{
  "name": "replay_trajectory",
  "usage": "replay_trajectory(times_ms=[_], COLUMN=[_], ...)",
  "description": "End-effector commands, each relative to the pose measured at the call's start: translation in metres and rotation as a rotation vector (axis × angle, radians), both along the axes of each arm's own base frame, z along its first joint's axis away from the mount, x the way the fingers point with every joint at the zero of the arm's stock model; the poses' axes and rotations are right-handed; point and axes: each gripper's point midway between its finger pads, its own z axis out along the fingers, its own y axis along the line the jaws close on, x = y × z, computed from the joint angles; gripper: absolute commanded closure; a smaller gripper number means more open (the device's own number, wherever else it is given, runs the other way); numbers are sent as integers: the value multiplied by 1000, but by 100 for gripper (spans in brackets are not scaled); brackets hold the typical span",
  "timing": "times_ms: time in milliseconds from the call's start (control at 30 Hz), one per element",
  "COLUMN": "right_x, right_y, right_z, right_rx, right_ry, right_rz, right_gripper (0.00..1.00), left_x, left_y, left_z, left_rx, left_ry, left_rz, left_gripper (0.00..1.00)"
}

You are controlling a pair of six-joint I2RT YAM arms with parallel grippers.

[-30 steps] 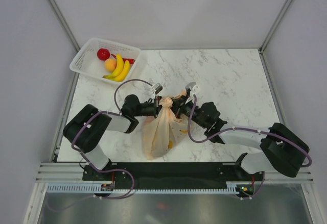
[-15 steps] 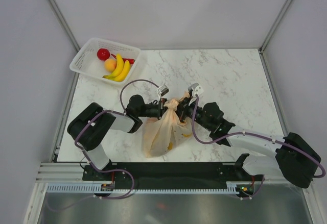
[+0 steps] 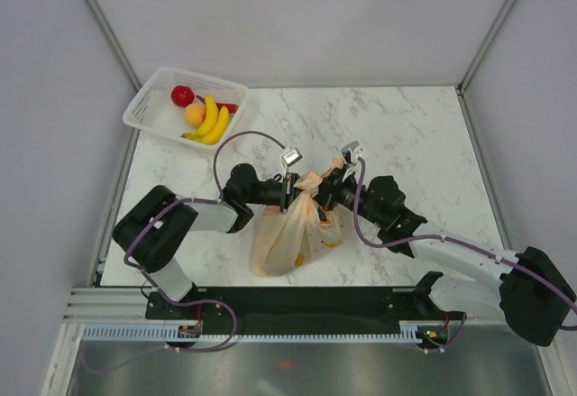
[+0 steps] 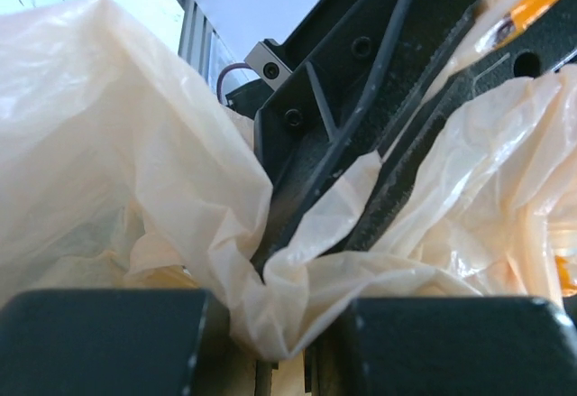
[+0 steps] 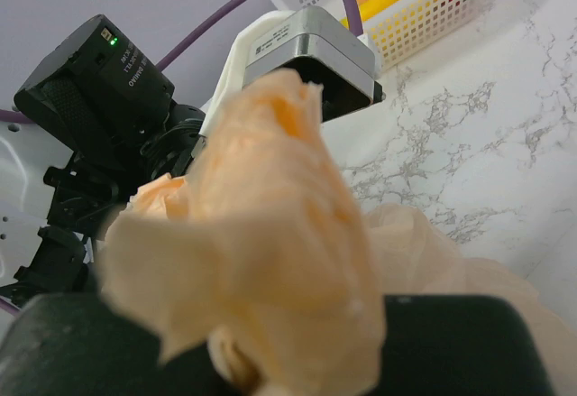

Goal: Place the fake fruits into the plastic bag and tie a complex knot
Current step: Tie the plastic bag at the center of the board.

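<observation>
A: Where's the plastic bag (image 3: 287,234)?
B: Near middle of the table (image 3: 406,134), between the two arms. The body slumps toward the near edge and the neck is drawn up at the far end. The knot (image 3: 309,182) is the bunched twist on top, right between the pincers.
A: Left pincer (image 3: 290,194)?
B: Nearly closed, nipping a fold of bag film. The left wrist view shows the film squeezed between its two dark fingers (image 4: 108,342).
A: Right pincer (image 3: 333,188)?
B: Closed to almost nothing, with a wad of peach film bunching up out of it in the right wrist view. It reads as a hold on the bag's top, just right of the knot.
A: Fruits all in?
B: No. Apple (image 3: 182,96), bananas (image 3: 211,118), peach (image 3: 194,114) and chili (image 3: 229,107) sit in the white basket (image 3: 153,98) at far left, well apart from the bag. Yellow-orange patches show on the bag, but I can't tell fruit from print.
A: Handling?
B: The film is thin, soft and slippery, with no stiffness. It crumples, would slide out of a loose pinch, and could likely tear if yanked. The load looks light, so I'd expect the bag to drag along the table rather than anchor a pull.
A: Where to grip?
B: On the strip ends just beside the knot, gathered thick. Not a single layer and not the body. My guess is to pull both sides evenly.
</observation>
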Motion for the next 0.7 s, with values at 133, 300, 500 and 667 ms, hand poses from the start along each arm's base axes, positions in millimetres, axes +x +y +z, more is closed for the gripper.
replay_trajectory(times_ms=[133,300,500,667], right_x=[-24,-22,-23,-21], right_y=[15,11,12,10], right_z=[17,23,24,23], right_rx=[120,237,272,254], right_ry=[63,94,115,106], right_rz=[188,238,267,252], right_gripper=[98,98,97,91], left_x=[14,21,20,21], left_y=[-11,-10,-10,-12], left_z=[39,42,48,45], left_rx=[-76,-76,-116,-111], left_ry=[-210,-224,-210,-213], left_rz=[99,168,174,183], left_gripper=[83,83,83,84])
